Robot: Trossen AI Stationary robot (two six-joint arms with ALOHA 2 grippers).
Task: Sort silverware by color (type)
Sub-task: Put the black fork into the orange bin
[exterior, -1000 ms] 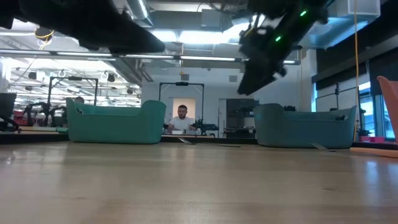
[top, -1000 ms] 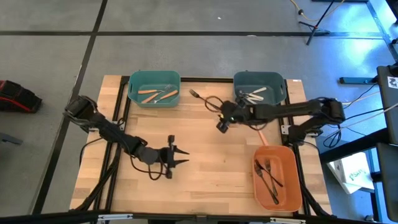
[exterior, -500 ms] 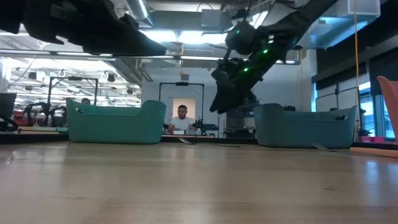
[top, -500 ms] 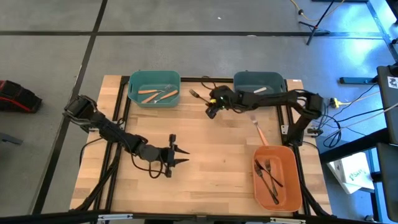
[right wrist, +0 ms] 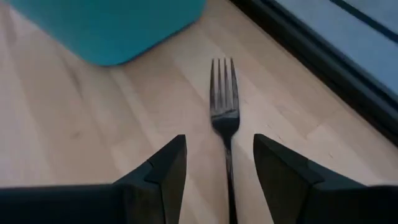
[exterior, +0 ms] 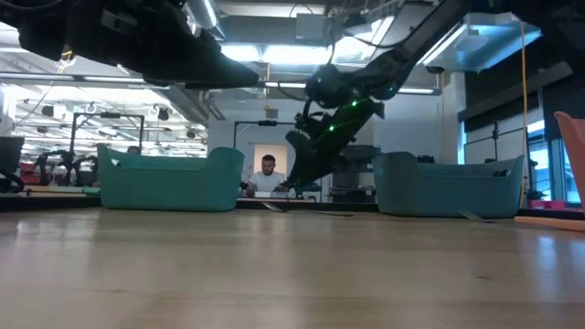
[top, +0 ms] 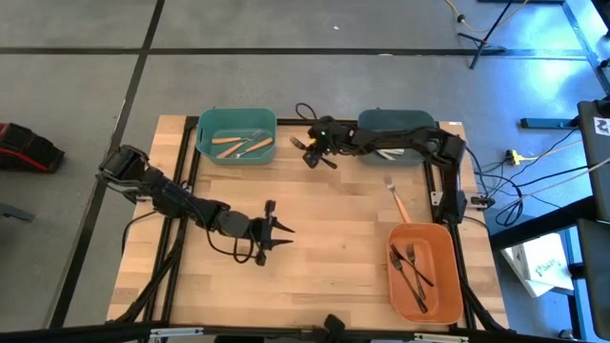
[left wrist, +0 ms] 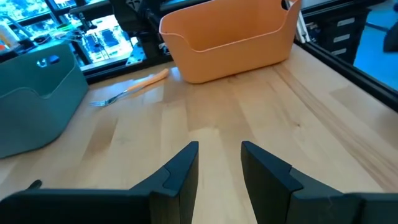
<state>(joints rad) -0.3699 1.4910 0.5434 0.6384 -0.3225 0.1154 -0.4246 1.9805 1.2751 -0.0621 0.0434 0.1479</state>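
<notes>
A dark metal fork (top: 298,143) lies flat on the table between the two teal bins, near the far edge. My right gripper (top: 311,158) hovers just over it, open. In the right wrist view its fingers (right wrist: 163,169) stand on either side of the fork's handle (right wrist: 227,158), and the tines (right wrist: 223,84) point ahead. An orange-handled fork (top: 396,198) lies on the table by the orange bin. My left gripper (top: 283,231) is open over the table's middle, holding nothing (left wrist: 219,155).
The left teal bin (top: 203,133) holds orange-handled pieces, the right teal bin (top: 429,129) cream-handled ones, and the orange bin (top: 448,276) dark forks. The table's black far rail (right wrist: 323,59) runs close beside the fork. A person shows in the room behind (exterior: 267,174).
My right gripper has swung toward the table's left and far edge, from beside the right teal bin to over the dark fork, and has come down lower. My left gripper has edged slightly toward the table's right.
</notes>
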